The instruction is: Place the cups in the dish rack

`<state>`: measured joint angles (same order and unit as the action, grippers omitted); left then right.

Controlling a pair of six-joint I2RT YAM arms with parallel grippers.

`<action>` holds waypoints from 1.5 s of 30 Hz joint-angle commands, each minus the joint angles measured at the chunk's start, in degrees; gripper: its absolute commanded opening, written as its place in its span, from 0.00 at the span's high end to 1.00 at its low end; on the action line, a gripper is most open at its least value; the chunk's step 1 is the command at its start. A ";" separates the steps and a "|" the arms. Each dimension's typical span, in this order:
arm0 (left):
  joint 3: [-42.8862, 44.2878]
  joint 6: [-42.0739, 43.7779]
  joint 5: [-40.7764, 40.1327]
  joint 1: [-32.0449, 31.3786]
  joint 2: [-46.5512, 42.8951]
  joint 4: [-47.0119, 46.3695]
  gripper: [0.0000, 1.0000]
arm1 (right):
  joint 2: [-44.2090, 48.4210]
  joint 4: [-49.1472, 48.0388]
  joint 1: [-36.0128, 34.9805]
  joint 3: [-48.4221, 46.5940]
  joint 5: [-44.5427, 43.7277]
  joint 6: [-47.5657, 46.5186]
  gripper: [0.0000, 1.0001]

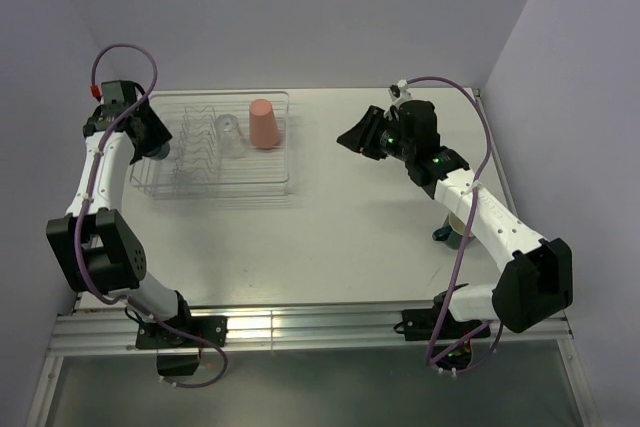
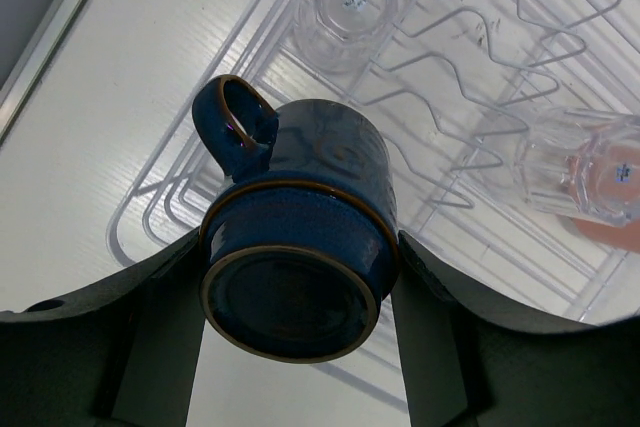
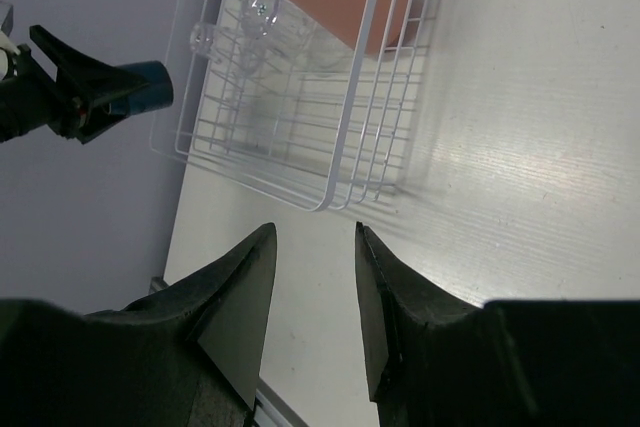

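Dish rack on white table, lavender walls.

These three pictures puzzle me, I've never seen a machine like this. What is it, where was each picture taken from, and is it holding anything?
You are looking at two white robot arms fixed at the near edge of a table, each ending in a two-fingered pincer. The wide picture comes from a camera above and behind them. The other two come from small cameras on the wrists, so the dark shapes at the bottom are each arm's own fingers.

On the table stands a clear wire dish rack. In it are a pink tumbler and two glass tumblers. A teal mug sits partly hidden under the right arm.

The left pincer grips a dark blue mug by its sides, at the rack's edge. The right pincer is open and holds nothing, over bare table.
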<state>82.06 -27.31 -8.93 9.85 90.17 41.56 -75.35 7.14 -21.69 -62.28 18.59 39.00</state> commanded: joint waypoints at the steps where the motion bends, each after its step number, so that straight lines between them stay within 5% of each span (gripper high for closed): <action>1: 4.77 2.17 -1.27 0.87 2.19 -0.78 1.00 | 0.21 -1.51 0.51 0.32 0.31 -1.56 0.55; 45: 14.35 5.95 2.86 -4.13 4.05 6.60 1.00 | -0.67 -2.30 0.95 1.29 0.57 -1.74 0.55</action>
<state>92.07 -22.09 -6.72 7.79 97.14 48.21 -76.09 6.81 -21.28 -61.36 19.53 38.44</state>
